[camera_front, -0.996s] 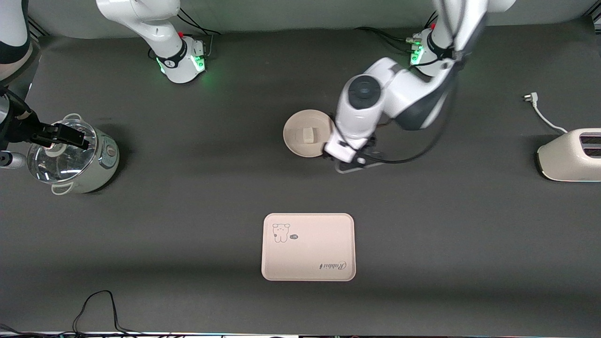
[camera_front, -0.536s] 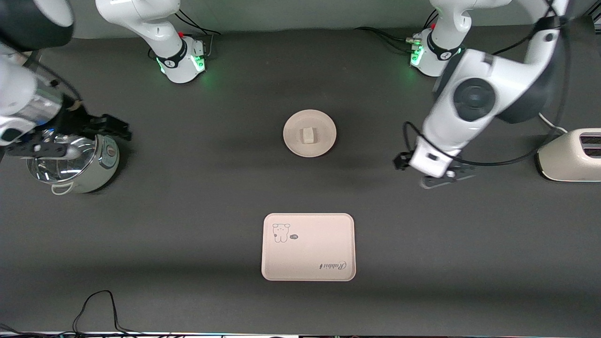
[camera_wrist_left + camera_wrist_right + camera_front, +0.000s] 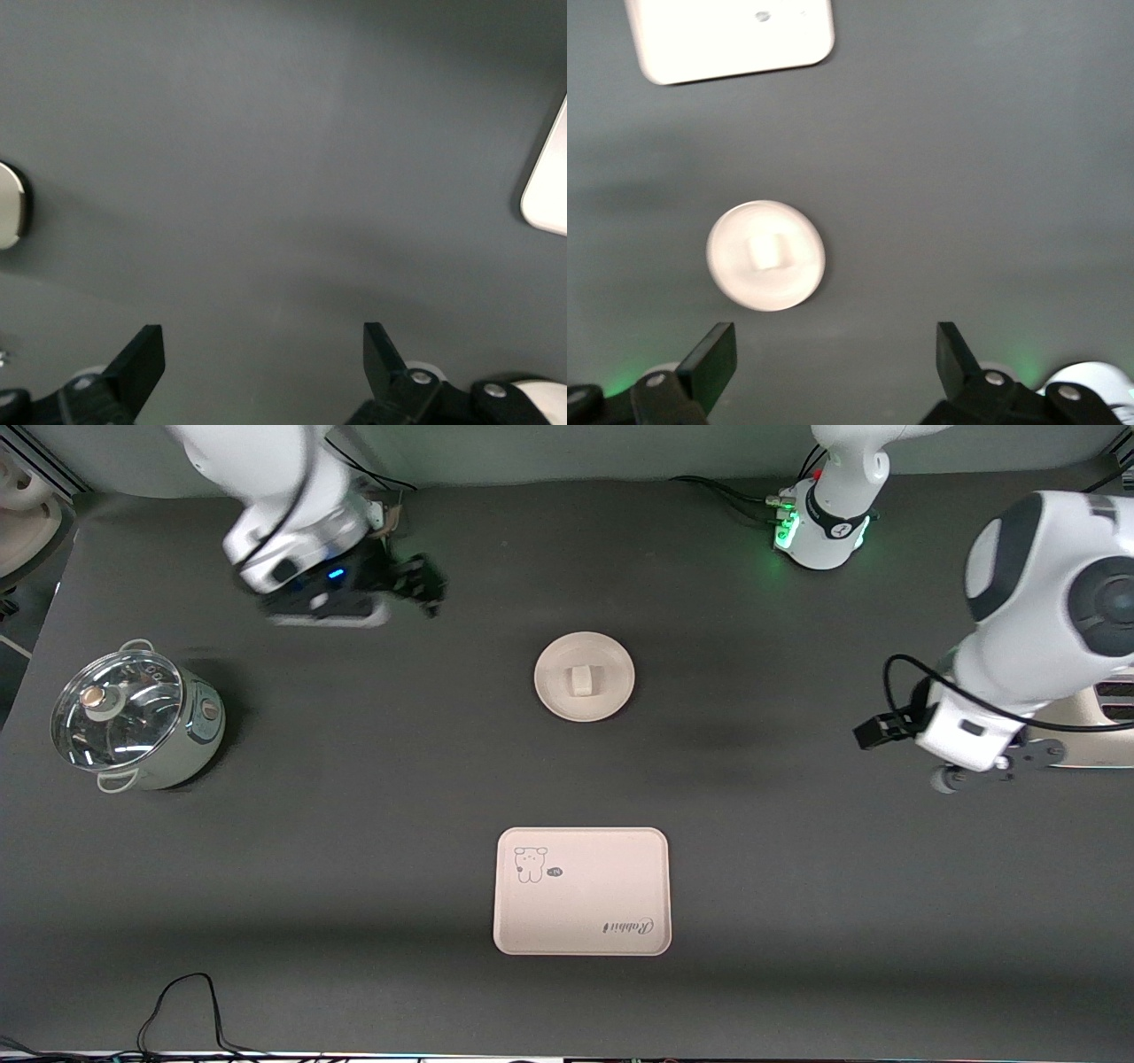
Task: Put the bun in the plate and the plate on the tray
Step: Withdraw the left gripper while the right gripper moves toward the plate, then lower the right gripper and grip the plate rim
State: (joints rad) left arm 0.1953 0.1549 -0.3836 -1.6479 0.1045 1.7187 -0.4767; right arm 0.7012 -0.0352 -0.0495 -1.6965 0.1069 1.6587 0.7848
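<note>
Since a second ago the left arm has swung away from the plate toward the toaster (image 3: 1076, 731), and the right arm has left the pot (image 3: 133, 717) and travelled to the bare surface (image 3: 354, 779) between its base and the plate.

Nearest the front camera lies the tray (image 3: 582, 891), empty, print and lettering showing. Farther off sits the plate (image 3: 611, 695) with the bun (image 3: 580, 680) resting at its middle, so the remaining step is probably carrying the plate onto the tray. To do it well, pinch the raised rim, keep the dish level so the bun stays put, and lower it centred on the tray.

Left end effector (image 3: 263, 354) hangs over bare surface beside the toaster, fingers spread apart and empty. Right end effector (image 3: 836, 359), farthest back, hovers tilted toward the plate, fingers likewise apart.
</note>
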